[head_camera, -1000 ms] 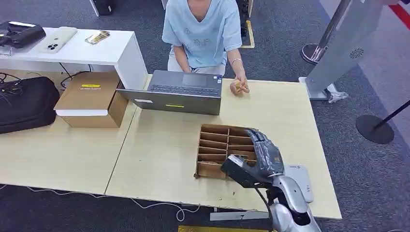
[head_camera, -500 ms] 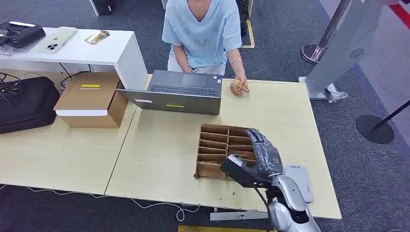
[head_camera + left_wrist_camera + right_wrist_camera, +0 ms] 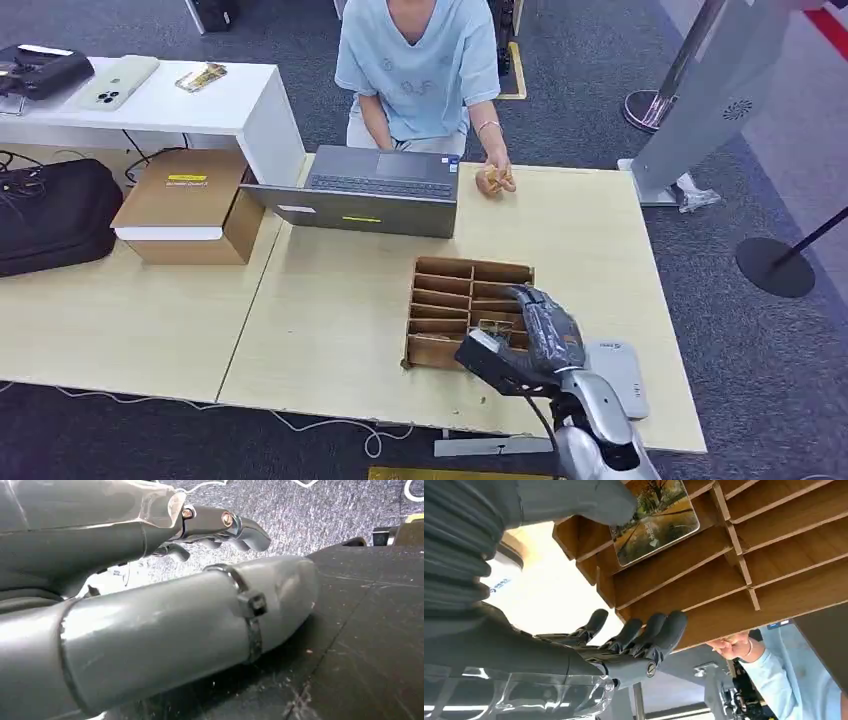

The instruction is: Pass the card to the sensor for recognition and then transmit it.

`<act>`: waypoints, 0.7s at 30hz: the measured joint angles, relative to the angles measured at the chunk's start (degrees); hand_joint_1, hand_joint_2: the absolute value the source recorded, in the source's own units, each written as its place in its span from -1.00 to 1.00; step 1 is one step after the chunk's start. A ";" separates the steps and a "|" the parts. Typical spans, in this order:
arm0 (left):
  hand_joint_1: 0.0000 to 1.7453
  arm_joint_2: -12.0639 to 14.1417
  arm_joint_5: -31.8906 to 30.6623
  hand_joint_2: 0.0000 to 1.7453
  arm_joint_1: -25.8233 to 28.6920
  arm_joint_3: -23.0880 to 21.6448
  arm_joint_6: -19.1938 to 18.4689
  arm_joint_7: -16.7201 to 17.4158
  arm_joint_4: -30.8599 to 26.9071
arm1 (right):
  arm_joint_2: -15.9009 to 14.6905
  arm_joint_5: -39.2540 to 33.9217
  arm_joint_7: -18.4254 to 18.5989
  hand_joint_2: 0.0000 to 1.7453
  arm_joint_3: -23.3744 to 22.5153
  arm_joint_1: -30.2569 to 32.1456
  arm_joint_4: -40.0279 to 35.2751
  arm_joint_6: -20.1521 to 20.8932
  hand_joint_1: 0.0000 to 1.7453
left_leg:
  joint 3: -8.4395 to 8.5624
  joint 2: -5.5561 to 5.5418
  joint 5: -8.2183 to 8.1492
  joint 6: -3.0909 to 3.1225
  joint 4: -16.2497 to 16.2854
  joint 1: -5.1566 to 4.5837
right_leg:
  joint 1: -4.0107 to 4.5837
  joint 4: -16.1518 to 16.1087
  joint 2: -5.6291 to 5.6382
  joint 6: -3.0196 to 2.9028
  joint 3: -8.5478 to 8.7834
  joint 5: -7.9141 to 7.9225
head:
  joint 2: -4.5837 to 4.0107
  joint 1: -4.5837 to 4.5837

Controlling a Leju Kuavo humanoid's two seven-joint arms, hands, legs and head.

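Note:
A card (image 3: 656, 515) with an autumn picture lies in a front slot of the wooden divider box (image 3: 445, 268) on the table; the head view shows it as a small patch (image 3: 490, 325). My right hand (image 3: 540, 335) hovers over that slot. In the right wrist view its thumb (image 3: 589, 500) reaches to the card's corner, while the dark fingers (image 3: 644, 635) stay spread and apart from the card. The white card sensor (image 3: 620, 370) lies flat just right of the hand. My left hand (image 3: 220, 527) hangs over the carpet, holding nothing.
A person sits behind the table with a hand (image 3: 495, 180) holding something small beside an open laptop (image 3: 370, 190). A cardboard box (image 3: 190, 205) and a black bag (image 3: 55, 210) lie to the left. The table's front edge runs close under my right wrist.
My right hand has sunk and drawn back toward the box's front slots, its fingers tipping down over the card. The person's hand barely shifted.

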 joint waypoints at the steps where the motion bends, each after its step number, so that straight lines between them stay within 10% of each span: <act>1: -1.00 0.00 0.02 -1.00 0.05 0.00 0.11 0.00 0.00 | 0.00 0.00 -0.04 1.00 0.00 0.00 0.00 0.02 -0.30 | 0.00 0.00 0.00 0.00 0.00 0.00 | 0.00 0.00 0.00 0.00 0.00 0.00 | 0.00 0.00; 21: -1.00 0.00 -0.15 -1.00 0.27 0.48 0.48 0.00 0.00 | -0.20 0.00 -0.24 1.00 -1.49 1.32 -0.59 0.09 0.12 | 0.03 0.01 0.00 0.00 0.00 0.00 | 0.00 -0.01 0.01 0.00 0.01 0.00 | 0.00 0.00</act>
